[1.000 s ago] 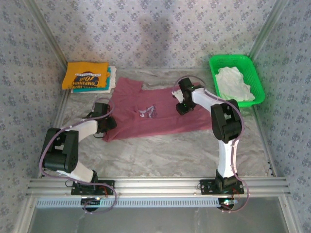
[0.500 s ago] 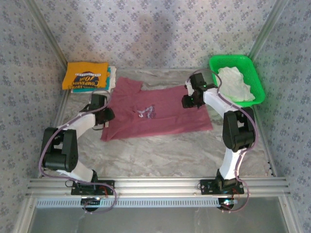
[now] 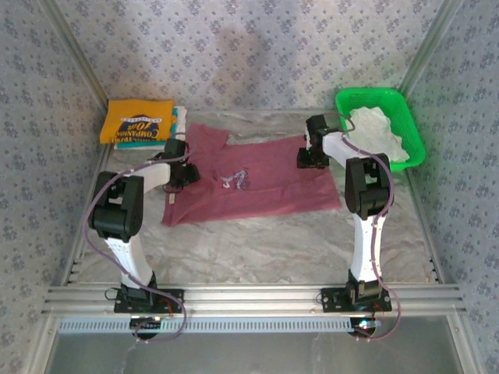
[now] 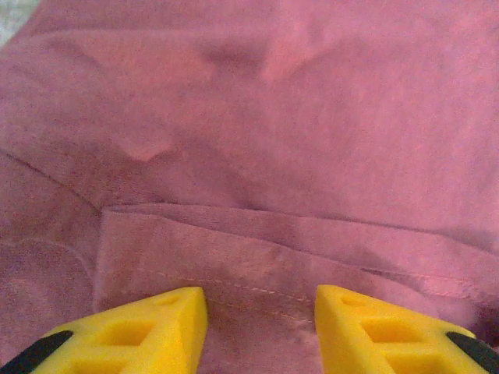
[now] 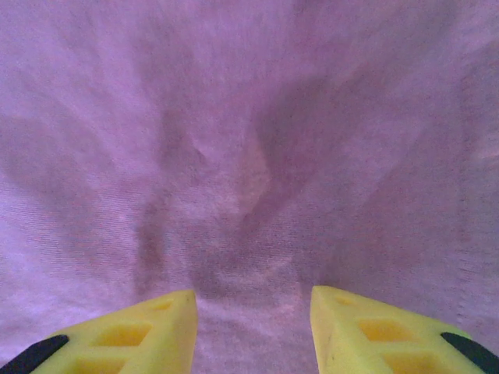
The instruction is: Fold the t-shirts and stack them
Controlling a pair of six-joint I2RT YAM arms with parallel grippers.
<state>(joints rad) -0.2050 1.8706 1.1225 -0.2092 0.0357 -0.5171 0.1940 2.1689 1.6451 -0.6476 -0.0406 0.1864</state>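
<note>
1. The maroon shirt point(image 3: 257, 195) lies spread on the middle of the tabletop point(image 3: 257, 245). Its one visible sleeve points toward 12 o'clock and its hem toward 3 o'clock. The small pale print point(image 3: 236, 179) faces up.
2. My left fingers point(image 3: 184, 173) are down on the shirt's 9 o'clock end, on the near side of the visible sleeve and just beside the print.
3. From my left wrist, my two yellow fingers stand partway apart, tips at the cloth. A stitched, folded edge of the shirt runs across the gap between them. The cloth there lies flat, and I see none of it pinched, so I have hold of nothing.
4. My right fingers point(image 3: 309, 158) are on the shirt's 1 o'clock corner, at the hem end.
5. From my right wrist, these fingers are also partway apart. Softly wrinkled maroon cloth lies under and between them, with no fold gripped.
6. At 10 o'clock on the tabletop is the folded stack. The yellow shirt point(image 3: 139, 121) lies on top with its dark lettering up. The teal shirt point(image 3: 148, 145) shows beneath it along the near edge. The stack lies just beside the maroon shirt's visible sleeve.
7. At 2 o'clock is the green basket point(image 3: 366, 95), near my right fingers. A crumpled white cloth point(image 3: 378, 132) lies inside it.
</note>
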